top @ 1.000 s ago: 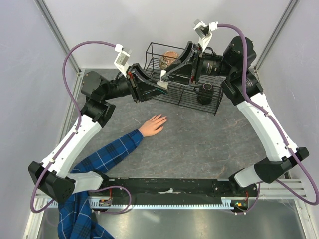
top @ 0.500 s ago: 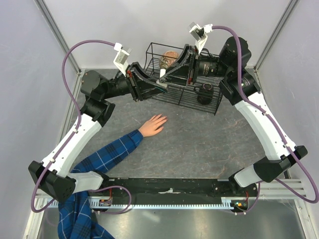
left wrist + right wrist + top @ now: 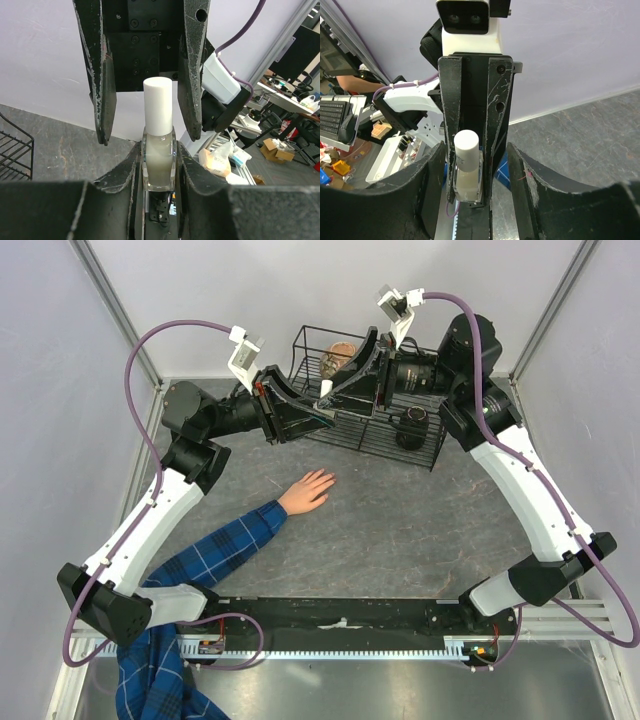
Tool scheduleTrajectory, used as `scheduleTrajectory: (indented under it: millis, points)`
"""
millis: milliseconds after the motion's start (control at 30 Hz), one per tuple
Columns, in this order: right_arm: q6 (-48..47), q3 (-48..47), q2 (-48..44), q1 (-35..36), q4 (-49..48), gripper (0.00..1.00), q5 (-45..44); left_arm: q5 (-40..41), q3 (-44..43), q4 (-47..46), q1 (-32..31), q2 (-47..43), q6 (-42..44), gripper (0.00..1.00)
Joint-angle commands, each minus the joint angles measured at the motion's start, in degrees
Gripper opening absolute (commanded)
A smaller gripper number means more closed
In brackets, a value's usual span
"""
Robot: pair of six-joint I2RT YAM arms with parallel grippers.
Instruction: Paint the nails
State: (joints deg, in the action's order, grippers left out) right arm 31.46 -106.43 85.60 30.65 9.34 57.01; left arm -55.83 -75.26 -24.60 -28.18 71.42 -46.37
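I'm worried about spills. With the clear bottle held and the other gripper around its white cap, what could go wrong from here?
The right gripper is open, with gaps either side of the white cylindrical cap; closing off-centre could tilt the small clear glass bottle.
The left gripper pinches only the bottle's lower body, so twisting the cap may spin the bottle.
The pale hand in the blue plaid sleeve lies apart from the bottle; carrying it open might drip.

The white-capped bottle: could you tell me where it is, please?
Top view, far centre by the wire basket: the bottle is clamped in the left gripper, its cap between the open fingers of the right gripper.
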Motion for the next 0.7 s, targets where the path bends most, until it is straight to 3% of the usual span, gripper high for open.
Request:
scheduleTrajectory:
  millis: [0, 233, 300, 367, 667]
  points:
    - [-1.32, -2.20, -0.26, 0.20, -0.12, 0.59, -1.38, -1.03, -2.08, -2.65, 0.41, -0.31, -1.53, 0.02]
    - [-1.32, -2.29, -0.35, 0.11, 0.32, 0.47, -1.29, -1.21, -1.90, -2.56, 0.41, -0.66, -1.09, 0.02]
    - [-1.40, -2.20, -0.44, 0.20, 0.41, 0.48, -1.55, -1.38, -1.90, -2.30, 0.41, -0.75, -0.74, 0.02]
    - [-1.14, -2.29, -0.44, 0.11, 0.32, 0.57, -1.55, -1.47, -1.73, -2.03, 0.41, -0.75, -0.65, 0.02]
    - [-0.97, -2.46, -0.52, 0.20, 0.41, 0.58, -1.91, -1.82, -1.29, -1.86, 0.41, -1.10, -0.04, 0.02]
